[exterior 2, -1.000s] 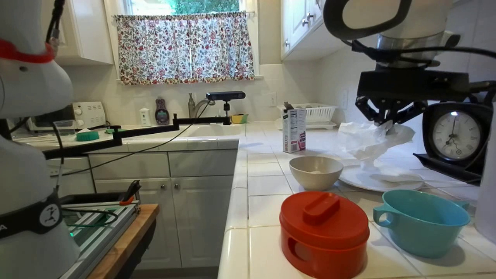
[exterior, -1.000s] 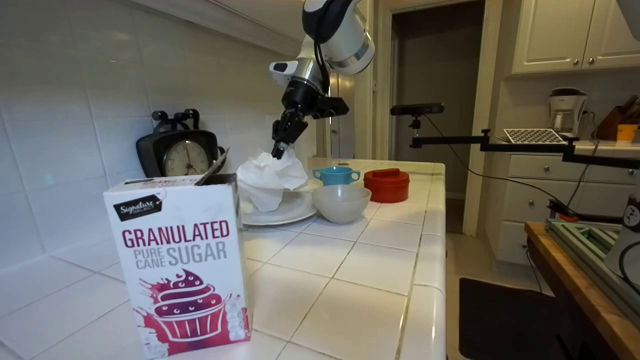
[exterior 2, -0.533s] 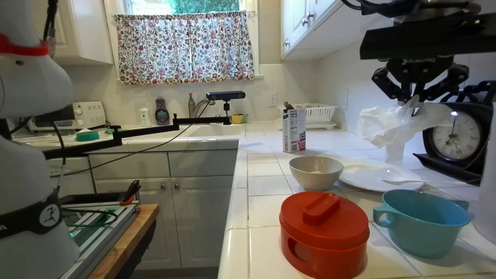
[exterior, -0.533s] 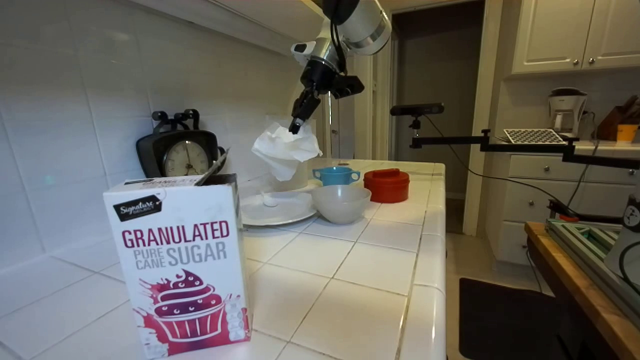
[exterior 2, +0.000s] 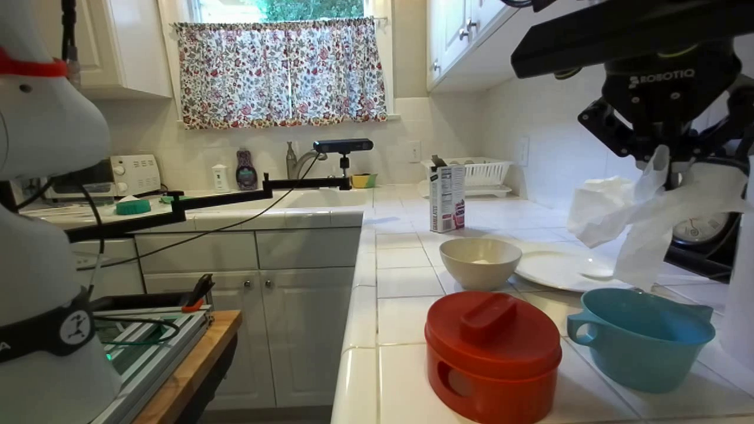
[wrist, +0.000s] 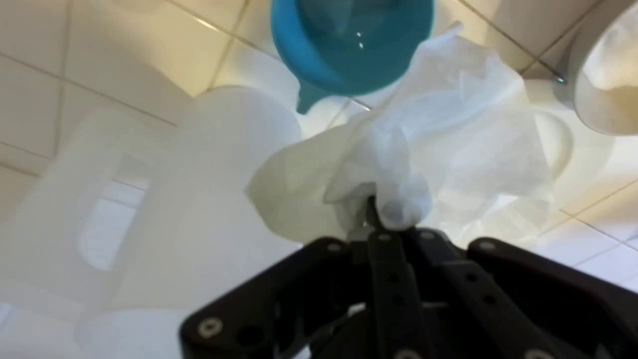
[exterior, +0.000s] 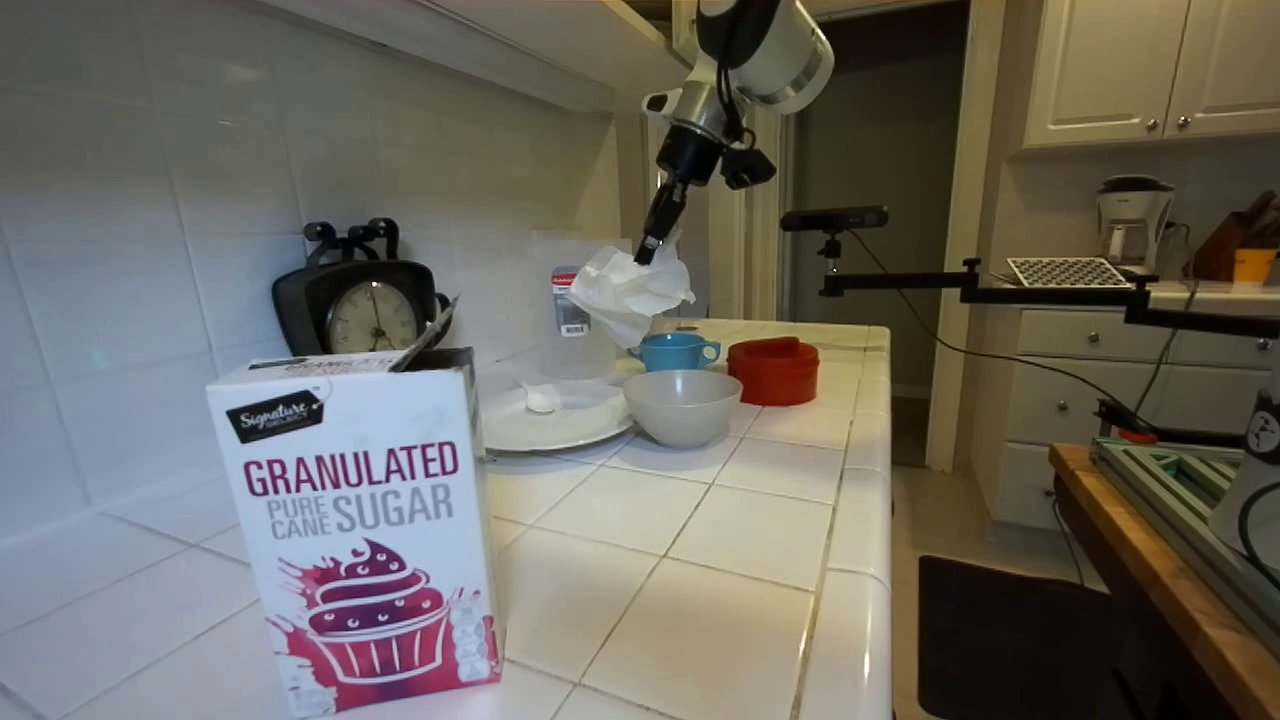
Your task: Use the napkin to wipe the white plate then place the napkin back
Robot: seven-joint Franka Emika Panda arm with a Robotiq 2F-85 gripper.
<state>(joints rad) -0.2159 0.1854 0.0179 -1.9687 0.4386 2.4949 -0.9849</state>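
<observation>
Gripper (exterior: 647,256) status: fingers drawn narrowly together, pinching the napkin (exterior: 625,297). The arm (exterior: 785,55) enters from above, and the fingertips point down at a tilt in an exterior view.

Napkin position: directly beneath the fingertips, suspended in the air. It is crumpled at the grip and spreads into loose folds on 2 sides; a strip hangs lowest.

Items by position relative to the gripper:

1. White plate (exterior: 590,432): lower than the gripper, offset toward the sugar box (exterior: 365,540), resting on the tiled counter (exterior: 690,570). The napkin hangs clear of the plate. A white spoon-shaped item (exterior: 541,400) lies on the plate.
2. Pale bowl (exterior: 683,412): lower than the gripper, just beside the plate.
3. Blue cup (exterior 2: 648,359) with 2 handles: lower than the gripper. In the wrist view it lies ahead of the fingertips, and the napkin blocks part of it from sight. Contact between cup and napkin cannot be determined.
4. Red lidded container (exterior 2: 492,359): lower than the gripper, near the blue cup.
5. Translucent container (wrist: 214,199): left of the fingertips in the wrist view.
6. Black clock (exterior: 355,308): apart from the gripper, beside the tiled wall (exterior: 150,250).
7. Sugar box: upright, well apart from the gripper.
</observation>
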